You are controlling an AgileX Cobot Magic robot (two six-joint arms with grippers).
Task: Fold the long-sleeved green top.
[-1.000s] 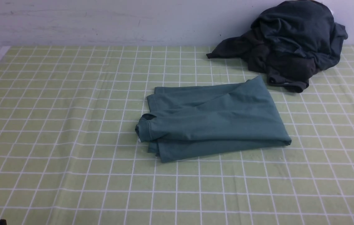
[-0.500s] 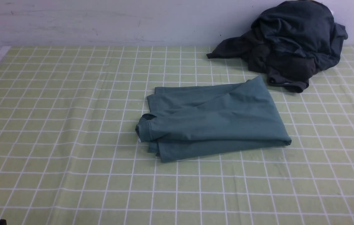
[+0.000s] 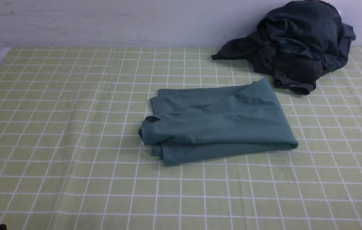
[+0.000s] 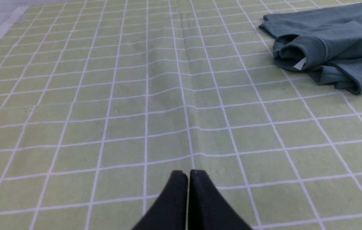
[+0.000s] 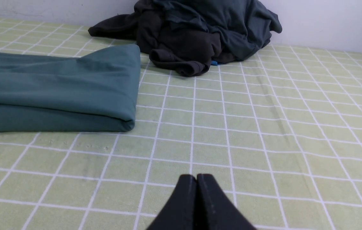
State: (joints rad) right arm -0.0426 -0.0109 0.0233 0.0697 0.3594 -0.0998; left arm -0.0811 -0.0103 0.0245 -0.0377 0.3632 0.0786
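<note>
Green long-sleeved top lies folded into a compact stack near the middle of our surface, which is covered by a green checked cloth. Behind it to our right, against the wall, sits the heap of dark grey garments, close to the top's far corner. Nothing has shifted over the last second; the top keeps its shape, so we judge the folding finished. Our left claw and right claw stay pressed shut, empty, well clear of the top.
</note>
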